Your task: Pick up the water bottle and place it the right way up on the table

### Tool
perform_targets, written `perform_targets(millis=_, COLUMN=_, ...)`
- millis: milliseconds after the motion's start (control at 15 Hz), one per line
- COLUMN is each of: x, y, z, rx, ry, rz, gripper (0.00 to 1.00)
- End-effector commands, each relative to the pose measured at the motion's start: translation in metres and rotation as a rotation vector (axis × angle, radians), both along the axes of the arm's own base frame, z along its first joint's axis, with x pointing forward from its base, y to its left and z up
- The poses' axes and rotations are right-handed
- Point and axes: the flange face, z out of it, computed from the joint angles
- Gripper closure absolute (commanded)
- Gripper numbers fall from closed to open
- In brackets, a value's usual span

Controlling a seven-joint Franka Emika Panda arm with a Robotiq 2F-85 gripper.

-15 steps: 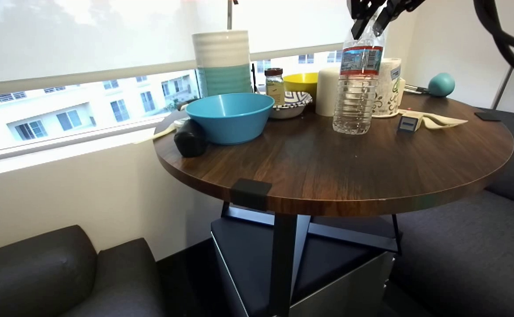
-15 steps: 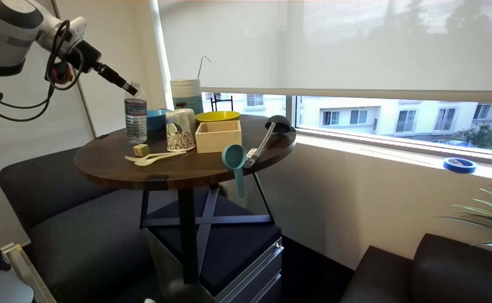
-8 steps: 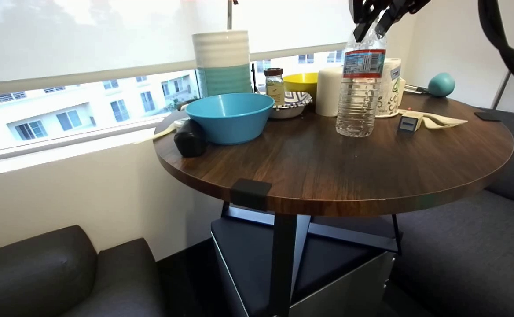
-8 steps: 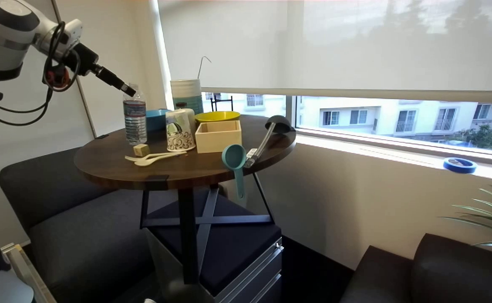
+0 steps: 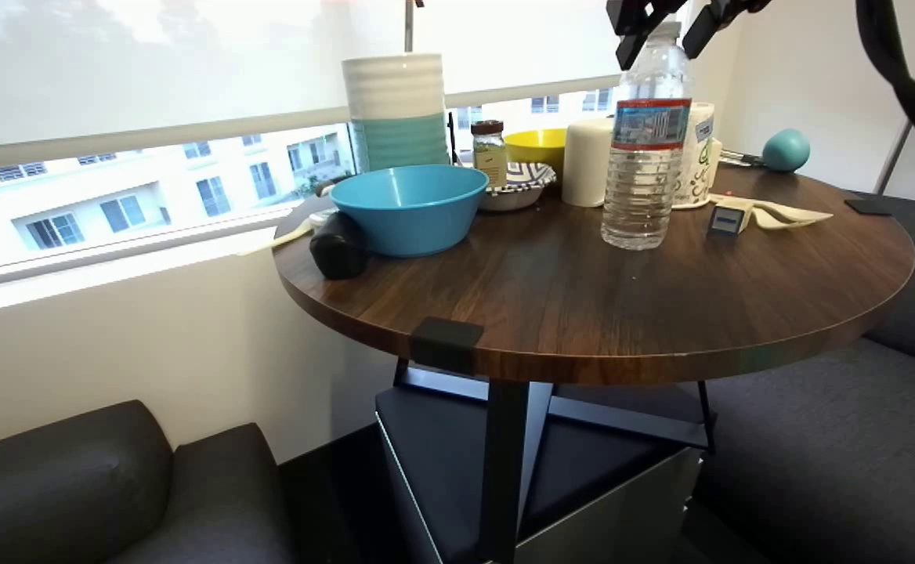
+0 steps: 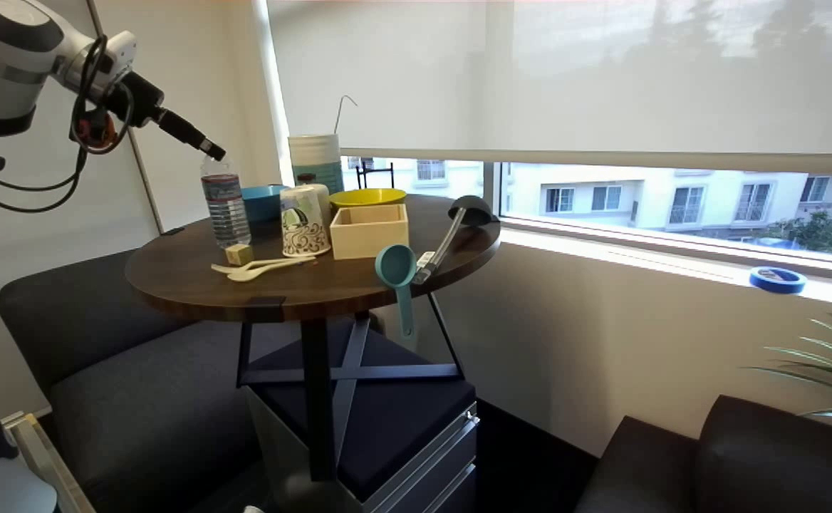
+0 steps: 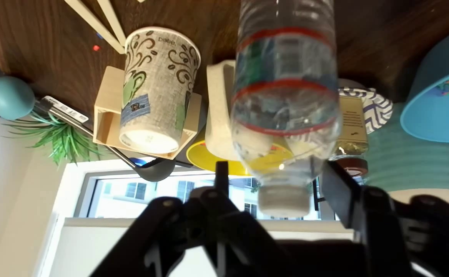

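Observation:
The clear ribbed water bottle (image 5: 641, 184) with its red-edged label stands cap up on the dark brown round table (image 5: 583, 301). In an exterior view the bottle (image 6: 225, 206) leans, its top toward the robot arm. My gripper (image 5: 661, 53) is at the bottle's neck, also seen in an exterior view (image 6: 213, 149). In the wrist view, which stands upside down, my gripper (image 7: 275, 173) is open, with a finger on each side of the neck and white cap of the bottle (image 7: 286, 73). A gap shows beside the left finger; the right finger is close to or touching the shoulder.
Close to the bottle are a white container (image 5: 585, 160), a patterned paper cup (image 6: 305, 222), a small wooden cube (image 6: 239, 254) and pale cutlery (image 6: 266, 267). A blue bowl (image 5: 410, 211), a wooden box (image 6: 370, 234) and a tall cream-and-teal jar (image 5: 393, 117) also stand on the table.
My fingers were close together on the bottle's neck and have now spread apart. The bottle has shifted slightly toward the robot side and gone from upright to leaning.

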Motion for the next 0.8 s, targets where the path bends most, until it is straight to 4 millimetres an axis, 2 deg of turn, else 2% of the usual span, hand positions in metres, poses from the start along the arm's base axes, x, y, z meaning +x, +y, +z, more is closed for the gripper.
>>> perform_targets(millis=0, x=-0.005, y=0.001, z=0.012, rx=0.012, ry=-0.035, rz=0.008, gripper=0.05)
perform_targets(millis=67, x=-0.005, y=0.001, z=0.013, rx=0.014, ry=-0.035, rz=0.009, gripper=0.0)
perform_targets(millis=267, x=-0.003, y=-0.006, z=0.025, rx=0.047, ry=-0.017, rz=0.005, gripper=0.0)
perform_targets(millis=400, x=0.001, y=-0.019, z=0.038, rx=0.121, ry=0.034, rz=0.049, gripper=0.0)
perform_targets(millis=733, x=0.001, y=-0.047, z=0.082, rx=0.308, ry=0.132, rz=0.155, gripper=0.0)
